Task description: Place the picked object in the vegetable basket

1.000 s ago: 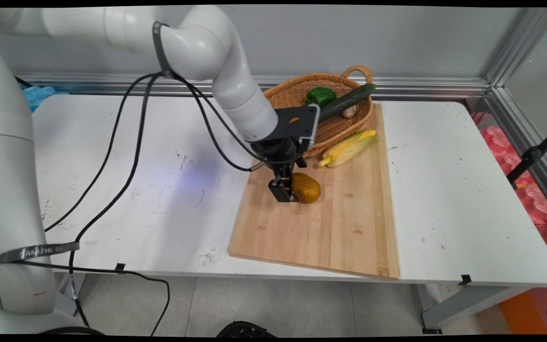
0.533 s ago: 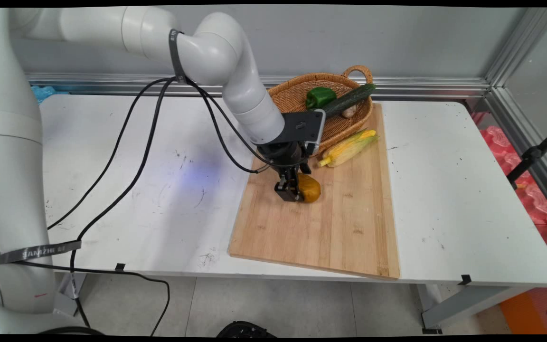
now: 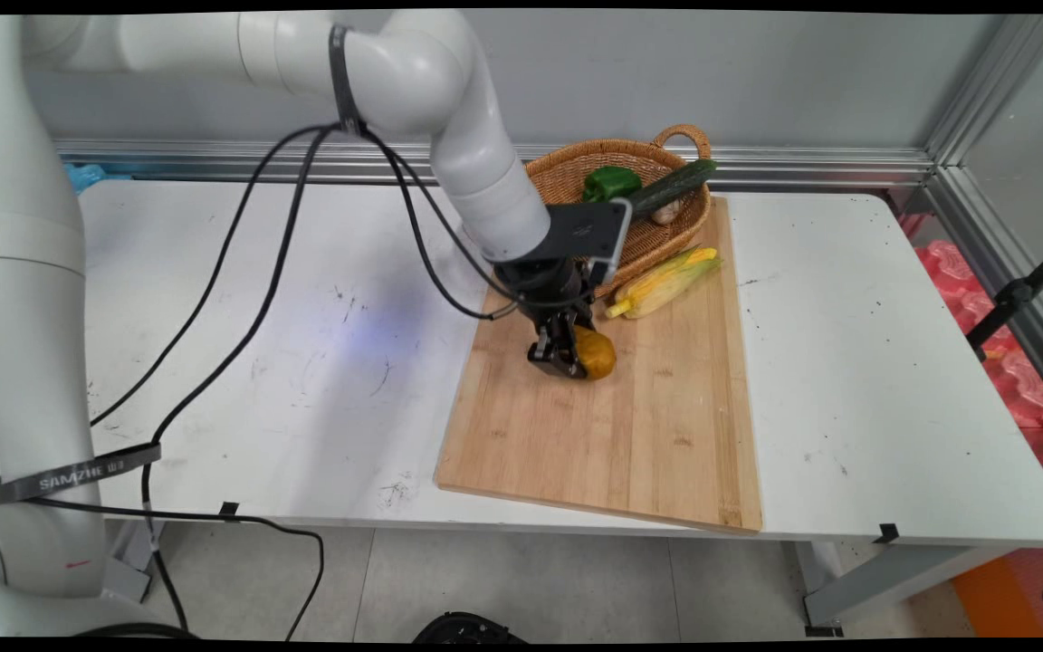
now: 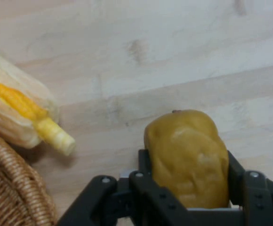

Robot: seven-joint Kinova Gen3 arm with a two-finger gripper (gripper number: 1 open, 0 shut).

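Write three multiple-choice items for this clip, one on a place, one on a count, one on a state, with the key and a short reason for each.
1. Where does the corn cob lie?
A. inside the basket
B. on the cutting board, beside the basket
C. on the bare table, off the board

2. How many vegetables lie on the cutting board or are held over it, not counting those in the basket?
A. two
B. four
C. none

3. What is the state of the pincer?
A. open above the board
B. shut on nothing
C. shut on the potato

Key: 1 B, the cob rests on the wood just outside the wicker rim. 2 A, only the corn and the potato are there. 3 C, the hand view shows a finger on each side of the potato.
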